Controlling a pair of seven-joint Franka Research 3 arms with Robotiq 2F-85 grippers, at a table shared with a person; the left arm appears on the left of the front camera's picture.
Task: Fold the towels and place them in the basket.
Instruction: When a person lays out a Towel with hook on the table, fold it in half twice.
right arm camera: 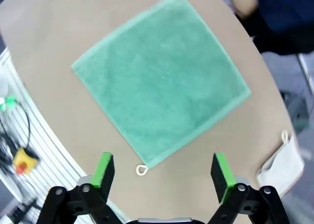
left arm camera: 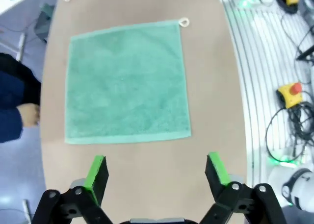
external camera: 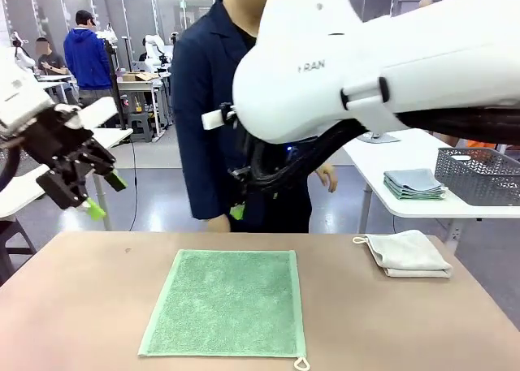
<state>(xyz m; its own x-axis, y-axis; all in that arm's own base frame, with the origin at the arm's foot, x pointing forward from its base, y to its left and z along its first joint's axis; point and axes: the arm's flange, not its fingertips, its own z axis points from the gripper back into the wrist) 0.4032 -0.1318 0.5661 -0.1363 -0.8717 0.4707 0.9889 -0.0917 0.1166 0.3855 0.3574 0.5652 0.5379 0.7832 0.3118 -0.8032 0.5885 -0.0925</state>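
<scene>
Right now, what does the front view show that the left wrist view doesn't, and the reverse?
Front view: the right arm looming close, and folded grey-blue garments on a far white table. Left wrist view: a yellow box with a red button and cables beside the table. Both: the green towel spread flat on the brown table, and the open left gripper.

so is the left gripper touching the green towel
Apart. The left wrist view shows a strip of bare table between the left gripper with its open fingers and the green towel; the front view shows the gripper raised above the table.
</scene>
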